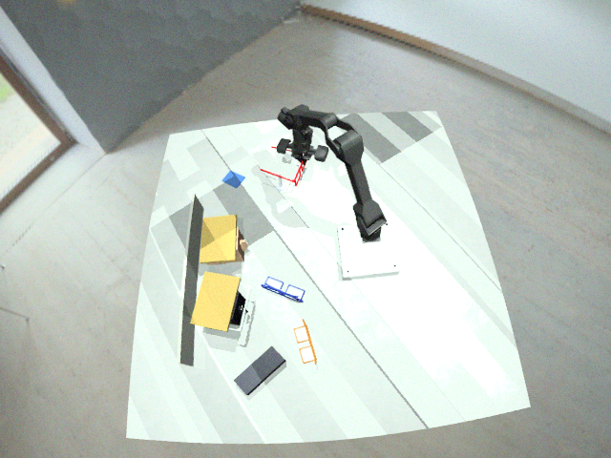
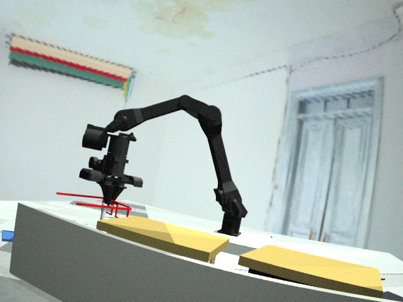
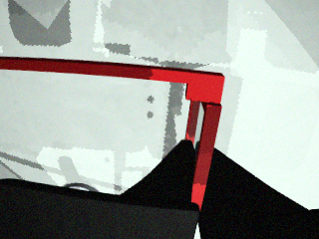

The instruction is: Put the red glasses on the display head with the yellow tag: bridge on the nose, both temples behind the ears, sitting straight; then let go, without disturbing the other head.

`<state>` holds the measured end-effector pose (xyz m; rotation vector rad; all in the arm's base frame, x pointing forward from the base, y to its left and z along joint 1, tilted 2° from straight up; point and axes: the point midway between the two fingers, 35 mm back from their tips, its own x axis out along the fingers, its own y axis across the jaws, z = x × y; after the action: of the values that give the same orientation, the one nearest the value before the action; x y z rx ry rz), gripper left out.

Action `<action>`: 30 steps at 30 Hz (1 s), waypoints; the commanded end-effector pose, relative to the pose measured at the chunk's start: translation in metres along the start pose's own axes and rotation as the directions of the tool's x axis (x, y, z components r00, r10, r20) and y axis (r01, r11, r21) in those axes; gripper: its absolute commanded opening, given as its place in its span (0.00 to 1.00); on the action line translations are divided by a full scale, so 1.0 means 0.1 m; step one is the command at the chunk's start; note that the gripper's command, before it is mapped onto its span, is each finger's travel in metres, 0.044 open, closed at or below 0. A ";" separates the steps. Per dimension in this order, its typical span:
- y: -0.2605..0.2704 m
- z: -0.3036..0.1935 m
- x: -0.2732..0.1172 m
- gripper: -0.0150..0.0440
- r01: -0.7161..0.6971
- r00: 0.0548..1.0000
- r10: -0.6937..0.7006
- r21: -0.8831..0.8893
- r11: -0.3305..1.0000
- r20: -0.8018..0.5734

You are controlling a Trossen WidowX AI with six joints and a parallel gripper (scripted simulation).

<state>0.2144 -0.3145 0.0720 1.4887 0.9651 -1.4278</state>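
My gripper (image 1: 303,159) (image 2: 109,202) (image 3: 191,150) is shut on the front frame of the red glasses (image 1: 279,176) (image 2: 97,205) (image 3: 205,90), near the bridge. Both temples are unfolded and point left in the top and exterior views. The glasses hang low beside a thin pale post (image 2: 102,212), away from the heads. A tan head (image 1: 242,244) (image 2: 162,235) shows partly under one yellow board (image 1: 219,239). A dark head (image 1: 238,309) (image 2: 312,269) shows partly under the other yellow board (image 1: 217,301). I cannot make out a separate yellow tag on either head; the boards hide much of both.
A long grey wall (image 1: 188,305) (image 2: 130,260) runs behind the heads. A white upright piece (image 1: 246,325) stands by the dark head. Blue glasses (image 1: 283,293), orange glasses (image 1: 309,342) and a dark block (image 1: 260,369) lie nearby. A blue patch (image 1: 233,178) (image 2: 7,235) is left of the post.
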 end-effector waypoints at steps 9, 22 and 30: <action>-0.02 0.12 -0.01 0.25 -0.003 1.000 0.003 0.002 1.000 0.000; -0.03 0.11 -0.01 0.25 -0.003 1.000 0.003 0.002 1.000 0.000; -0.03 0.10 -0.01 0.25 -0.003 1.000 0.003 0.002 1.000 0.000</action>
<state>0.2082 -0.3231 0.0721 1.4886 0.9660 -1.4283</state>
